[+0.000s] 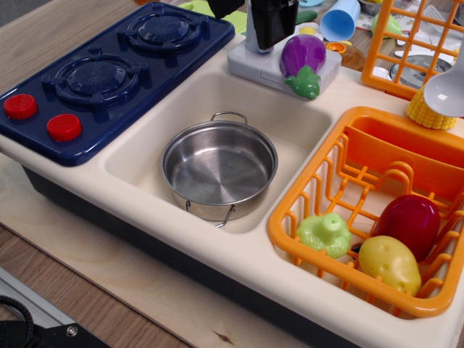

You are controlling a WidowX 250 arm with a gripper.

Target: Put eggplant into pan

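The purple eggplant [301,54] with its green stem cap lies on the grey faucet base [250,67] at the back edge of the sink, stem pointing toward the front. The shiny steel pan [220,172] stands empty in the cream sink basin [138,156], in front of and to the left of the eggplant. My black gripper [272,25] hangs at the top edge, just left of the eggplant and over the faucet base. Its fingertips are not distinct, so I cannot tell whether it is open or shut. It holds nothing that I can see.
A blue toy stove [109,72] with red knobs is on the left. An orange dish rack [362,239] on the right holds a light green vegetable [325,233], a dark red oval toy [407,221] and a yellow potato [389,262]. Corn [428,112], a grey spoon [446,87] and a blue cup [339,20] sit behind.
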